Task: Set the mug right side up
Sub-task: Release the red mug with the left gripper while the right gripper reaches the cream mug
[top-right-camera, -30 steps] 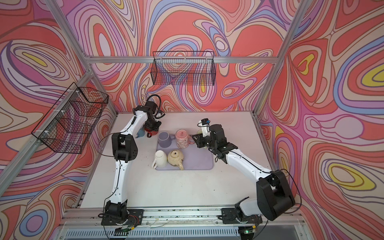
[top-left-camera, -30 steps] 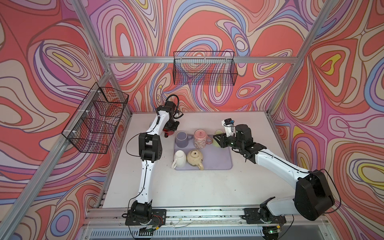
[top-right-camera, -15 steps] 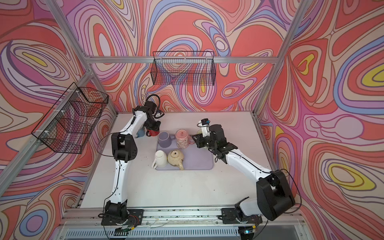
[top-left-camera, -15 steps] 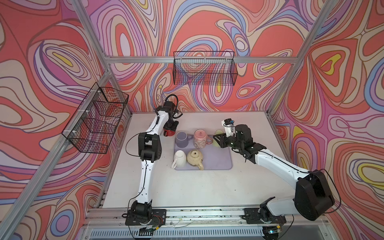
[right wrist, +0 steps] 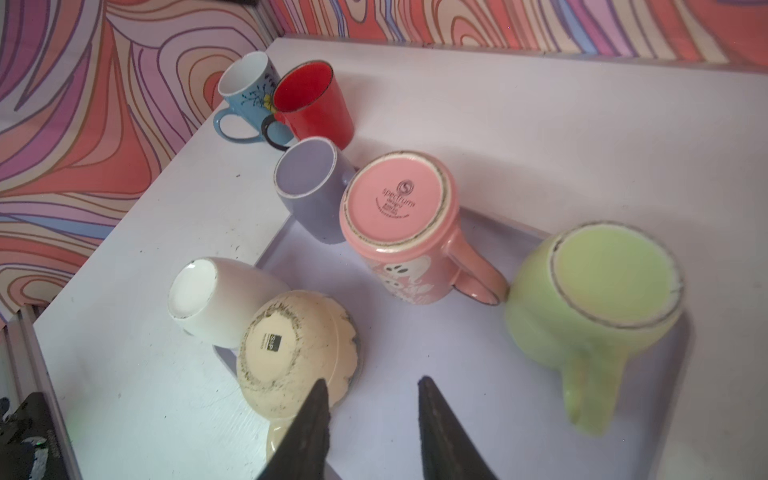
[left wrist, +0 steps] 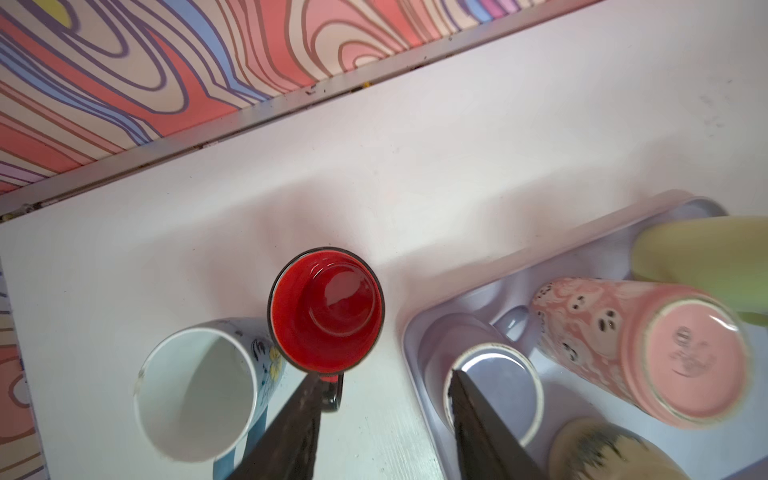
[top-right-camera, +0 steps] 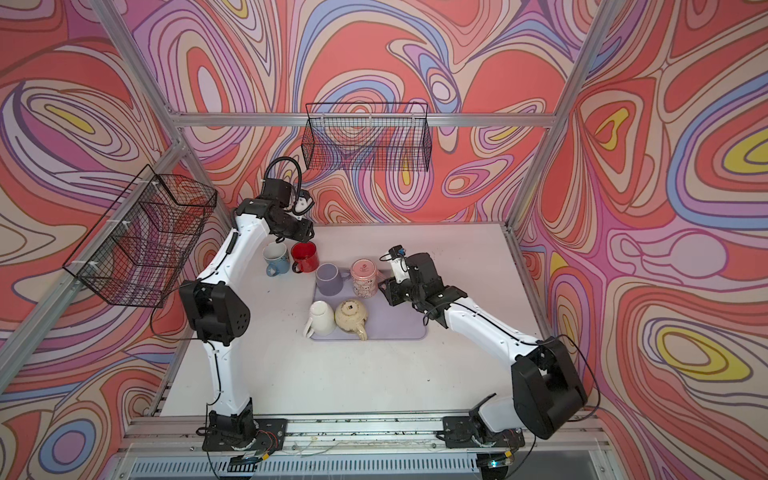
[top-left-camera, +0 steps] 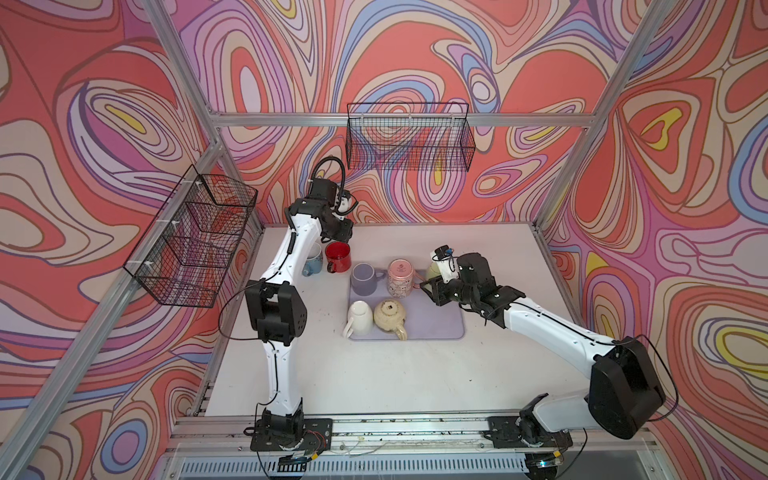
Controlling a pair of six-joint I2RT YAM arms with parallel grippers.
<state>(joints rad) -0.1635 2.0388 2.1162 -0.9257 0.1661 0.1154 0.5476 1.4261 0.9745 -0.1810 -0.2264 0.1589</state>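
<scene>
- Mugs nearest the front are being left bottom-up: a white mug (top-left-camera: pixel 360 316) and a cream mug (top-left-camera: pixel 388 316), touching each other, at the front left corner of the lavender tray (top-left-camera: pixel 440 326).
- To the right of them the right gripper (right wrist: pixel 372 380) is being held over bare tray. Its fingers (right wrist: pixel 307 436) are being spread wider than a second ago, with nothing between them. The inverted green mug (right wrist: pixel 598 291) is sitting just beside it.
- Along the tray's back edge, a purple mug (top-left-camera: pixel 363 274) and a pink ghost-print mug (top-left-camera: pixel 400 276) are also being kept base-up.
- Farther back, off the tray, the red mug (left wrist: pixel 326 309) is now being shown mouth-up on the table (top-left-camera: pixel 374 374), just beside an upright blue mug (top-right-camera: pixel 275 258).
- Above it the left gripper (left wrist: pixel 382 374), clenched a second ago, is being opened with its jaws apart, and the red mug is being let go.
- That mug's turn is judged done; five inverted mugs are being left, with the cream one likely next.
- On the walls behind, two wire baskets (top-left-camera: pixel 409 141) are being left unused.
</scene>
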